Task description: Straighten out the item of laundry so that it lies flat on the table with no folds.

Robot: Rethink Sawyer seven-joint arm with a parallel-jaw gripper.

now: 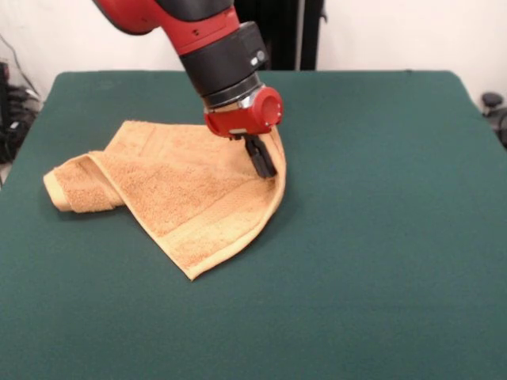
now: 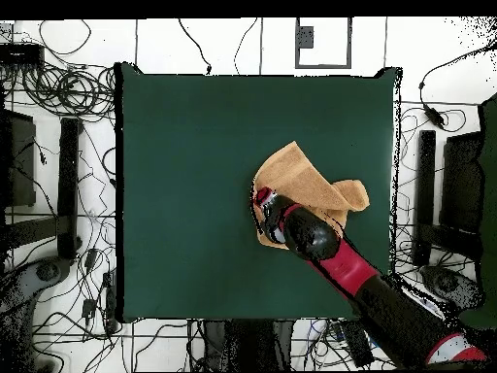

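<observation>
The item of laundry (image 1: 178, 198), a golden-tan terry towel, lies crumpled on the green table (image 1: 380, 237), left of centre in the front view. Its left end is rolled over into a thick fold, and a corner points toward the camera. Its right edge curls up off the cloth around my gripper (image 1: 264, 168). The gripper points down at that raised edge with its dark fingers together on the towel. In the overhead view the towel (image 2: 306, 180) lies right of the table's (image 2: 194, 155) centre. The gripper (image 2: 260, 202) is at its left edge, and the arm hides part of the towel.
Cables and equipment stands lie on the floor round the table in the overhead view (image 2: 58, 107). The table's right edge is close to the towel in that view.
</observation>
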